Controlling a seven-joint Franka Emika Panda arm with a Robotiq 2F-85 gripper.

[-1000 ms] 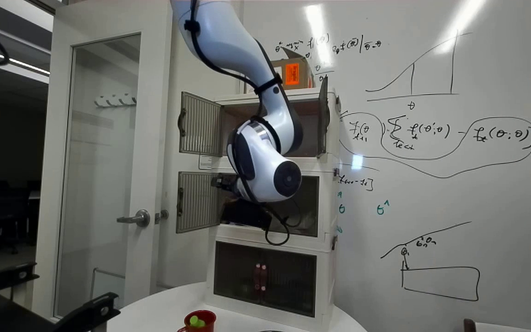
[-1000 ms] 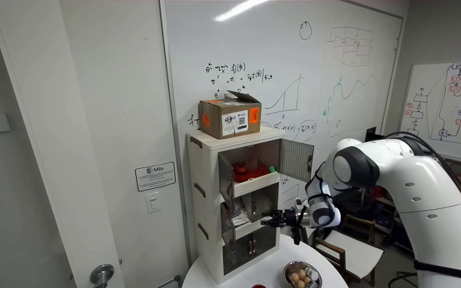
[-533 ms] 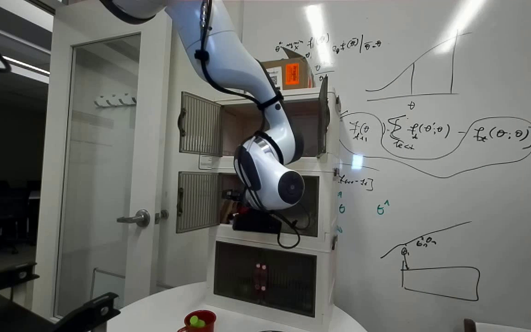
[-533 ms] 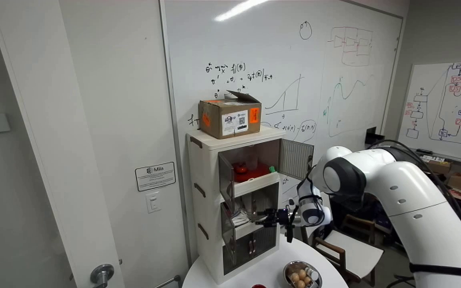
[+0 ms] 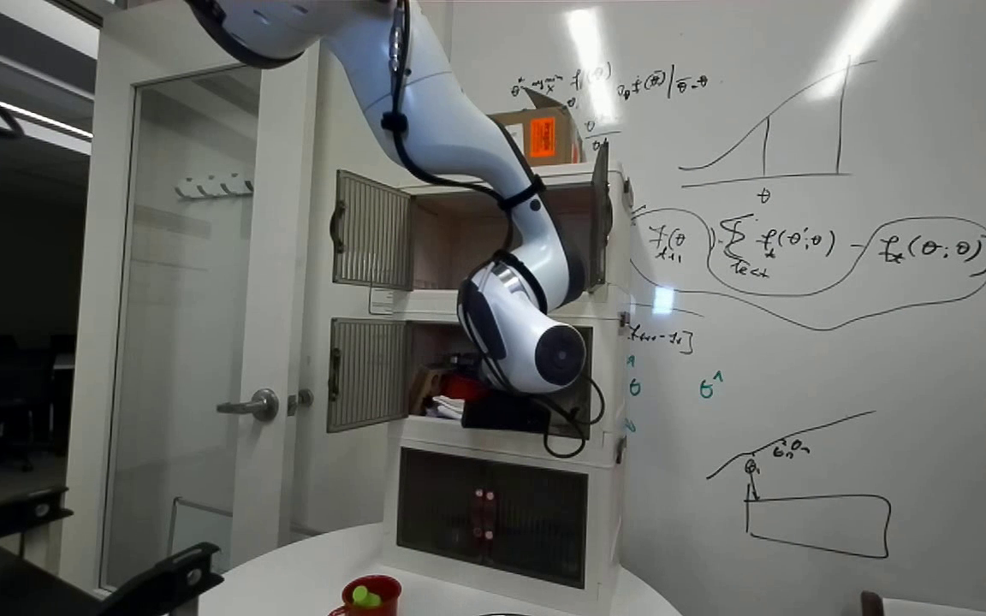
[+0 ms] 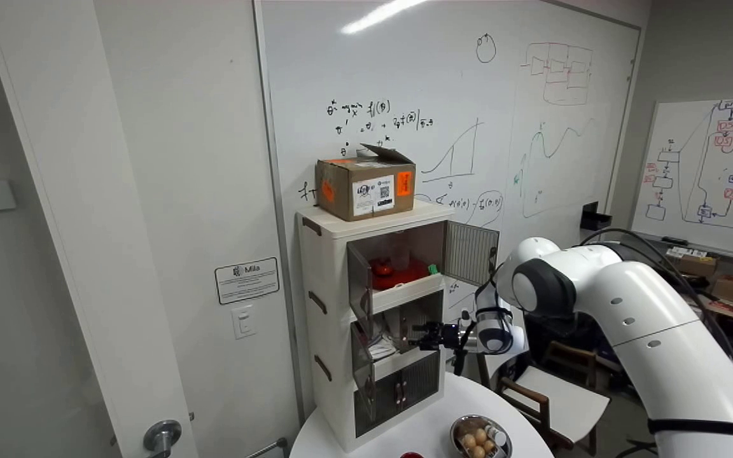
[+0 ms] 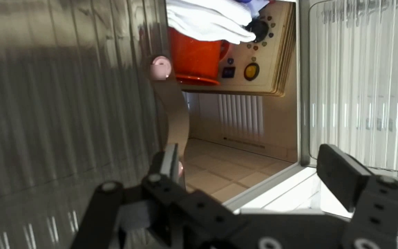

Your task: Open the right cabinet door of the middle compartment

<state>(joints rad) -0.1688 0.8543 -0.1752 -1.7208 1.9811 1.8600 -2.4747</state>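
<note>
Fingers [image 7: 339, 180] are standing wide apart near the handle [image 7: 178, 119] on the edge of the right door [image 7: 64, 114]; best be hooking it, pulling gently.

Both exterior views are moderately bright; white glare [image 6: 382, 16] streaks the whiteboard [image 5: 929, 462] toward its upper edge, and a bluish reflection [image 5: 664, 299] lies lower down in an exterior view. The middle compartment [image 6: 397, 364] recedes into shadow behind its front edge. In the wrist view, the right cabinet door [image 7: 64, 114] is dark with streaked highlights, the open door panel [image 7: 365, 86] pale, the white cloth [image 7: 202, 20] nearly overexposed, and the gripper [image 7: 250, 155] near-black, softly focused.
</note>
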